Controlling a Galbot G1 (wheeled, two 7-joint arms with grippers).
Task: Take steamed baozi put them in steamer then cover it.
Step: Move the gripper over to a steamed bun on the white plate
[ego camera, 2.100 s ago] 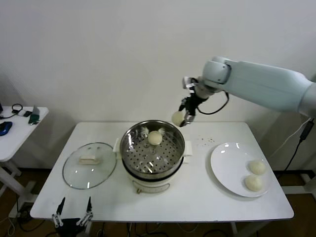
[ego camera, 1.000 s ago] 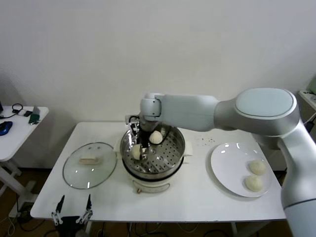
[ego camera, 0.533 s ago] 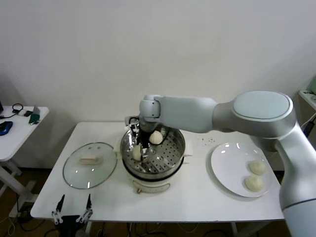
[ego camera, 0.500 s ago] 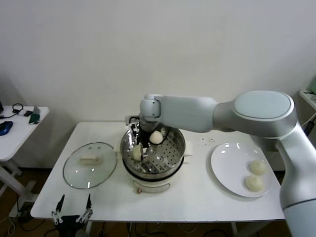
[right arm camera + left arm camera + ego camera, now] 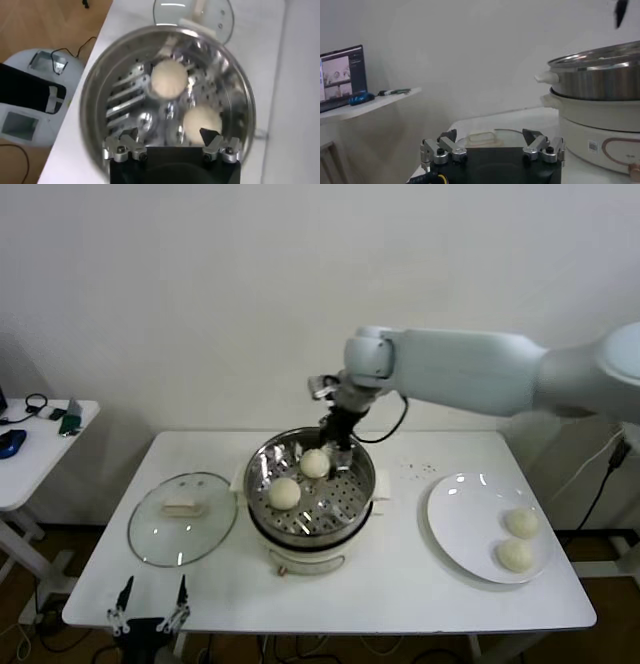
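The steel steamer (image 5: 262,514) stands mid-table on its white base, uncovered. Two steamed baozi lie on its perforated tray, one on the left (image 5: 285,492) and one at the back (image 5: 315,463). In the right wrist view they show as the farther baozi (image 5: 169,79) and the baozi close by the jaws (image 5: 202,122). Two more baozi (image 5: 520,522) (image 5: 514,555) rest on the white plate (image 5: 465,514). The glass cover (image 5: 181,517) lies flat left of the steamer. My right gripper (image 5: 337,440) (image 5: 169,136) hangs open and empty over the steamer's far rim. My left gripper (image 5: 148,612) (image 5: 490,136) is parked open at the table's front left.
The white table (image 5: 400,584) has bare room in front of the steamer and between steamer and plate. A small side table (image 5: 40,434) with gadgets stands to the far left. From the left wrist, the cover's handle (image 5: 480,138) and the steamer wall (image 5: 600,90) lie ahead.
My right gripper opened, left a baozi on the left of the steamer tray, and rose back toward the far rim. The left arm stayed still.
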